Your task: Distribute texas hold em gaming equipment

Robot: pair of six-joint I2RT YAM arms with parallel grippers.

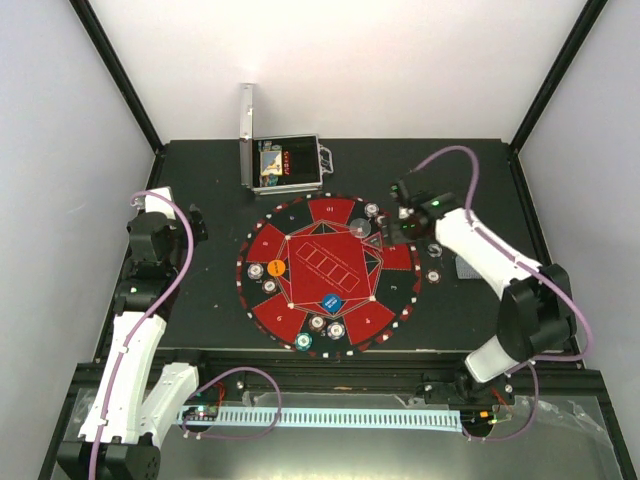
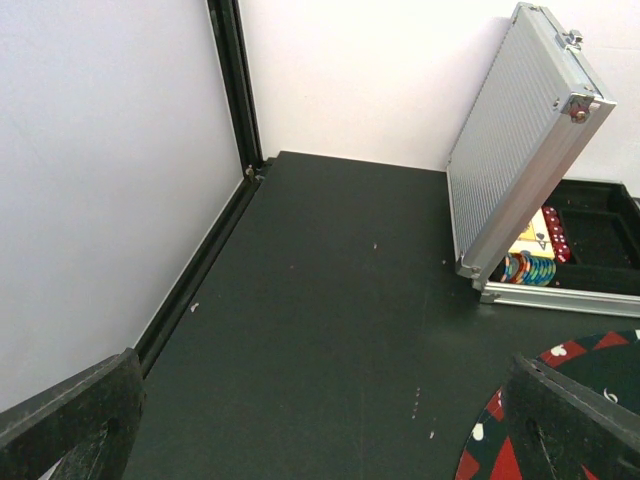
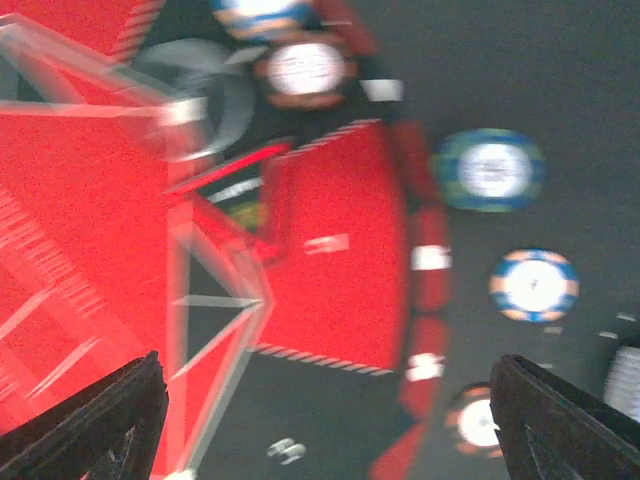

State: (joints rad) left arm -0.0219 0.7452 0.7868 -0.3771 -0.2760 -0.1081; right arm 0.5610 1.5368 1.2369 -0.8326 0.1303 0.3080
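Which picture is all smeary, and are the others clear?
Right wrist view: blurry all over, so the mat lines and the chips look streaky. Left wrist view: sharp, with the ridges on the case lid crisp. Top view: sharp too and evenly lit, with one brighter patch on the back wall.

Left of the round mat (image 1: 272,302), the left arm (image 1: 135,345) has white shells, black joints and a lilac cable (image 1: 183,268) looping along it; right of the mat, the right arm (image 1: 480,250) matches. The left gripper (image 2: 320,425) and right gripper (image 3: 330,420) have blocky matte-black fingers (image 2: 70,425).
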